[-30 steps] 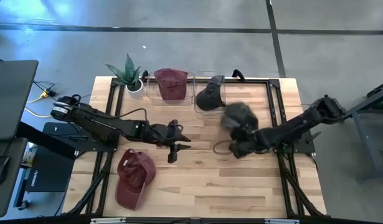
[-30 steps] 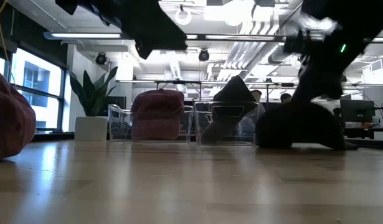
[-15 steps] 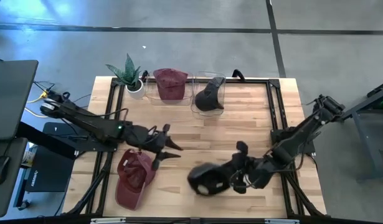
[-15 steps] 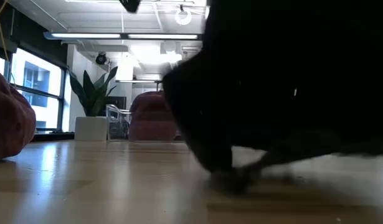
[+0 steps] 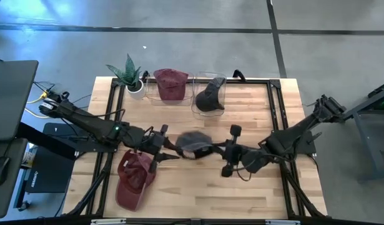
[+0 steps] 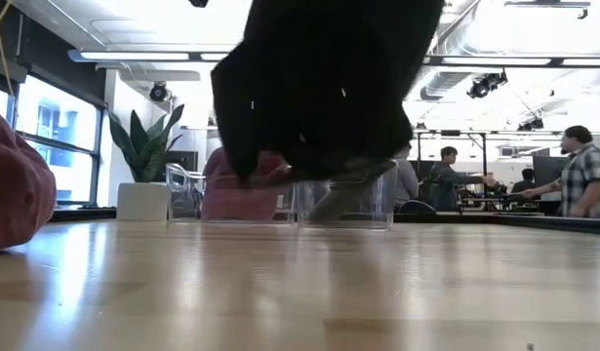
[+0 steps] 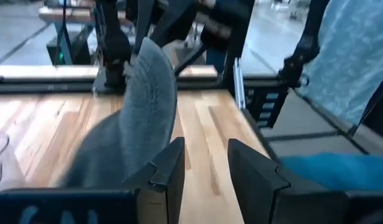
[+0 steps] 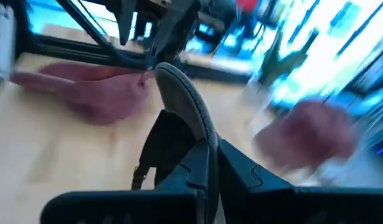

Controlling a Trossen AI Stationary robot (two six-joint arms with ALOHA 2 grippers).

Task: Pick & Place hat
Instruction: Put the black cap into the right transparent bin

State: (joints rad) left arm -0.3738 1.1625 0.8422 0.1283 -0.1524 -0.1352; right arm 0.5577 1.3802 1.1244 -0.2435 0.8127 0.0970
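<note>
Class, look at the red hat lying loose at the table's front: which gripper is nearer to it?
Left. The left gripper hovers just beside the red hat, close to its far edge. The right gripper, shut on the grey hat, is farther off near the table's middle.

right pincer (image 8: pixel 211 163) clamps grey hat (image 8: pixel 182 106); maroon hat (image 8: pixel 94 87) beyond

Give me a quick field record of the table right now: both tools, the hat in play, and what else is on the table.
right tool: shut on grey hat, mid-table
grey hat: pinched at its edge, off the wood, between the two tools
left tool: open, facing the grey hat, holding nothing
red hat: lying on the table's front left, under the left arm
bins: two clear ones at the back; left holds a red hat, right a dark hat
plant: back left corner
</note>
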